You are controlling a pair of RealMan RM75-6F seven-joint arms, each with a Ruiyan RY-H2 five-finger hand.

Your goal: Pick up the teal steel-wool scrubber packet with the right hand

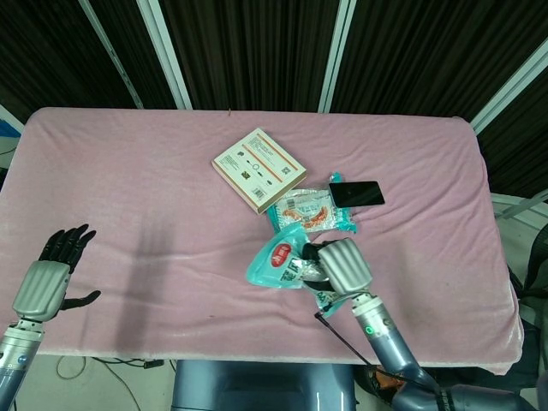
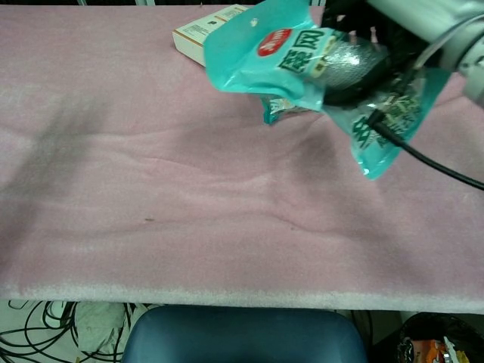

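The teal steel-wool scrubber packet (image 1: 280, 261) (image 2: 281, 59) hangs crumpled above the pink table, clear of the cloth. My right hand (image 1: 339, 265) (image 2: 412, 26) grips it around the silver scrubber bulge, fingers curled underneath. In the chest view the packet fills the upper middle and the hand is mostly cut off at the top right. My left hand (image 1: 50, 274) hovers at the table's near left edge, fingers spread, holding nothing; the chest view does not show it.
A flat white and orange box (image 1: 258, 168) (image 2: 190, 32) lies behind the packet. A snack packet (image 1: 310, 210) and a black phone (image 1: 356, 193) lie to its right. A black cable (image 2: 439, 162) trails from my right wrist. Pink cloth (image 1: 154, 214) covers the table.
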